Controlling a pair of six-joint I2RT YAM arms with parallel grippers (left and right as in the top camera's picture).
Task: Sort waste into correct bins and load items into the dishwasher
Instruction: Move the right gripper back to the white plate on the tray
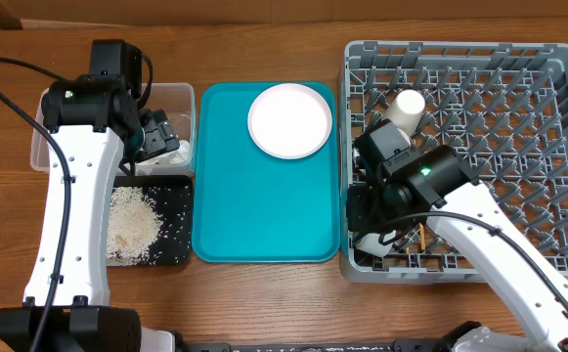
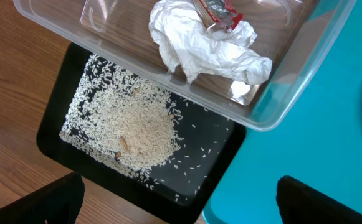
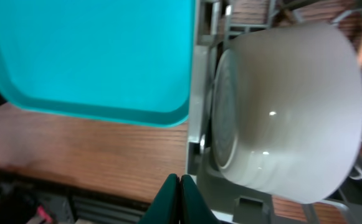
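The crumpled white napkin point(image 2: 205, 46) and the red snack wrapper point(image 2: 221, 14) lie in the clear tub point(image 2: 280, 102). Rice point(image 2: 137, 127) is heaped in the black tray point(image 2: 230, 152) beside it. My left gripper point(image 2: 181, 211) hangs open and empty above both bins, over the tub point(image 1: 171, 98) in the overhead view. The pale plate point(image 1: 290, 119) rests on the teal tray point(image 1: 264, 210). A white bowl point(image 3: 286, 112) lies on its side in the grey dish rack point(image 1: 479, 59), by its front-left corner. My right gripper point(image 3: 179, 199) is shut and empty just beside that bowl. A white cup point(image 1: 409, 103) stands in the rack.
The teal tray point(image 3: 93, 56) lies between the bins and the rack, close against the rack's left wall point(image 3: 196, 124). An orange-brown stick point(image 1: 422, 238) shows in the rack beside the bowl. Bare wooden table point(image 3: 87, 146) runs along the front.
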